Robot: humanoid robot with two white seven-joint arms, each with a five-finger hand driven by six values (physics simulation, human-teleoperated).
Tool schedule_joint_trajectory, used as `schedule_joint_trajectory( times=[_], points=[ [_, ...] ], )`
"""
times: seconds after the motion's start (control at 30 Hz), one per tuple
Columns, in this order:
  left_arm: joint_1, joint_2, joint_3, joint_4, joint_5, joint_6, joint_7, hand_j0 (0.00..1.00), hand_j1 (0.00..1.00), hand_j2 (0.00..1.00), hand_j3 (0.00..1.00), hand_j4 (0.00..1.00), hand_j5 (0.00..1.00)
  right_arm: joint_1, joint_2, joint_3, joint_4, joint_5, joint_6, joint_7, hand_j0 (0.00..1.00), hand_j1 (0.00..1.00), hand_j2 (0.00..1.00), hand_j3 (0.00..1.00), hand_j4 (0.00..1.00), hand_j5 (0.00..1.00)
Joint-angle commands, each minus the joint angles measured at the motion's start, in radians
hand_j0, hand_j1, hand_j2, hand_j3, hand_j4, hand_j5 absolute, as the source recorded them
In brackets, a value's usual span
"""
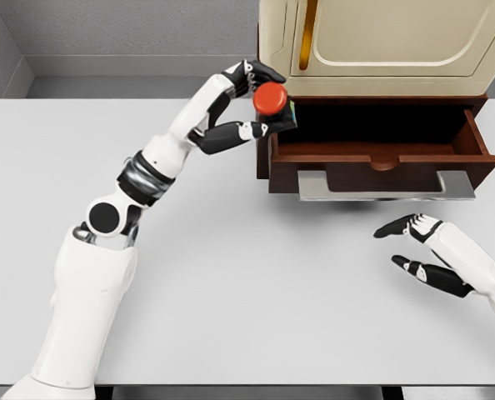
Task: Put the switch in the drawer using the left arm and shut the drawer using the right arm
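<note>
Left hand (246, 104) up high, fingers (231, 133) pinching the switch (274, 104), a red-button unit on a dark base, and it's held right at the left edge of the open drawer (381, 154), above the counter (256, 275). The drawer is pulled out from the cream cabinet (389, 42), dark wood inside, a grey handle plate along its front. Over on the right, the right hand (422, 250) hovers low above the counter, fingers spread and holding nothing, well apart from the drawer front.
</note>
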Motion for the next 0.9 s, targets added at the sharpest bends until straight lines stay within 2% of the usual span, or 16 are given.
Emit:
schedule_joint_trajectory(
  times=[0.0, 0.13, 0.2, 0.3, 0.37, 0.6, 0.87],
  points=[
    [0.0, -0.002, 0.001, 0.019, -0.029, 0.001, 0.002, 0.42, 0.42, 0.42, 0.42, 0.42, 0.42, 0.0, -0.001, -0.001, -0.001, -0.018, -0.001, -0.001, 0.65, 0.65, 0.65, 0.65, 0.65, 0.65],
    [-0.014, -0.002, -0.002, 0.039, -0.052, 0.0, 0.002, 0.42, 0.42, 0.42, 0.42, 0.42, 0.42, 0.0, -0.001, -0.001, -0.001, -0.019, -0.001, -0.001, 0.65, 0.65, 0.65, 0.65, 0.65, 0.65],
    [-0.018, -0.002, -0.002, 0.041, -0.106, 0.0, 0.002, 0.42, 0.42, 0.42, 0.42, 0.42, 0.42, 0.0, -0.001, -0.001, -0.001, -0.019, -0.001, -0.001, 0.65, 0.65, 0.65, 0.65, 0.65, 0.65],
    [-0.029, -0.002, -0.005, 0.033, -0.122, 0.0, 0.002, 0.42, 0.42, 0.42, 0.42, 0.42, 0.42, 0.002, -0.003, -0.001, -0.001, -0.029, -0.001, 0.001, 0.65, 0.65, 0.65, 0.65, 0.65, 0.65],
    [-0.037, -0.002, -0.007, 0.033, -0.165, 0.0, 0.002, 0.42, 0.42, 0.42, 0.42, 0.42, 0.42, 0.0, -0.006, -0.003, -0.001, -0.032, -0.001, 0.001, 0.65, 0.65, 0.65, 0.65, 0.65, 0.65],
    [-0.08, -0.002, -0.074, 0.027, -0.224, -0.002, 0.002, 0.42, 0.42, 0.42, 0.42, 0.42, 0.42, -0.008, 0.0, -0.003, -0.002, -0.047, -0.001, 0.001, 0.65, 0.65, 0.65, 0.65, 0.65, 0.65],
    [-0.12, -0.002, -0.091, 0.016, -0.32, -0.002, 0.002, 0.42, 0.42, 0.42, 0.42, 0.42, 0.42, -0.012, -0.001, -0.001, -0.002, -0.049, -0.001, 0.001, 0.65, 0.65, 0.65, 0.65, 0.65, 0.65]
  ],
)
